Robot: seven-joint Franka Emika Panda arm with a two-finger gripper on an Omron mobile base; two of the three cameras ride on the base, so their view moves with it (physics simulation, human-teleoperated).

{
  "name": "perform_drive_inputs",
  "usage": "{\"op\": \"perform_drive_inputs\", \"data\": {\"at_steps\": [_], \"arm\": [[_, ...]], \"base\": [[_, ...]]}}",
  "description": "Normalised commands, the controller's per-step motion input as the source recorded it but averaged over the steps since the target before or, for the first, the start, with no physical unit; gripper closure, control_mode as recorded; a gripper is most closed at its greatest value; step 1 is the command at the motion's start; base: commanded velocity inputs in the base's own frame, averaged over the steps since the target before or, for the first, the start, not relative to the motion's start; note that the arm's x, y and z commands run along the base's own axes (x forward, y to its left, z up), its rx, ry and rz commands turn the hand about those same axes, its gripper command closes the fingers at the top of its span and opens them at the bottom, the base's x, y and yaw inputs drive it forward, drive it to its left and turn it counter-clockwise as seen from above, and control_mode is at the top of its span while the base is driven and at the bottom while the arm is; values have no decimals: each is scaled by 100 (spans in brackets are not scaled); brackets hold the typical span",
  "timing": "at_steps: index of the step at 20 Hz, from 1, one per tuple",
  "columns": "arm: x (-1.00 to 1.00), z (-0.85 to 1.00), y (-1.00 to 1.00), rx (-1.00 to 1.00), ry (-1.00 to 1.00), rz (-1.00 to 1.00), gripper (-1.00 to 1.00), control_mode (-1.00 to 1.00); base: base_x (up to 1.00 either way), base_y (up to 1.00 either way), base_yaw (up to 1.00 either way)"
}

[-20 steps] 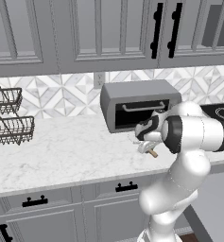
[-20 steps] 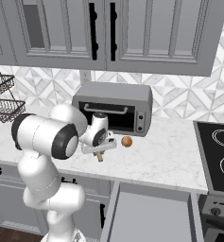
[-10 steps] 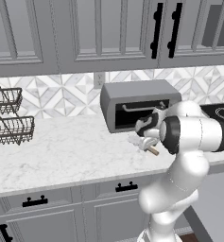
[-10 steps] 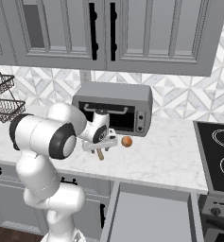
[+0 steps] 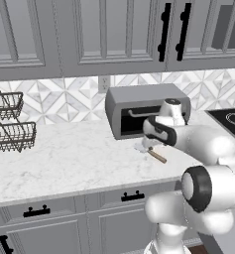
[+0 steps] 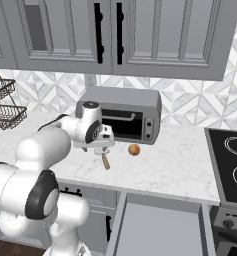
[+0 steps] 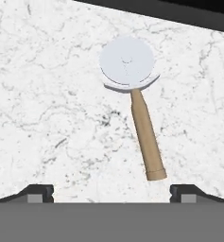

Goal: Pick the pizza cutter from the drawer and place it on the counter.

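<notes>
Item: pizza cutter [image 7: 134, 101], lying flat on the marble worktop [image 7: 47, 104] before the toaster oven [image 6: 121, 114]; my gripper [image 7: 111, 191] released, fingers spread wide above it.

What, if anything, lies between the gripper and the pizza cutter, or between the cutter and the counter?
Nothing visible. The pizza cutter already lies flat on the counter, and the open gripper hangs straight above it with only bare marble between the fingertips. The orange ball sits off to one side.
</notes>
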Motion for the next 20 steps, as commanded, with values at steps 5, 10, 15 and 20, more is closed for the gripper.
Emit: {"op": "perform_drive_inputs", "data": {"at_steps": [5, 10, 15, 20], "arm": [[-73, 75, 30, 0, -5, -16, -100, -100], [-4, 100, 0, 0, -7, -12, -100, -100], [-35, 62, 1, 0, -5, 0, -100, -100], [-64, 51, 1, 0, -2, 0, -100, -100]], "base": [[0, 0, 0], [0, 0, 0], [0, 0, 0], [0, 0, 0]]}}
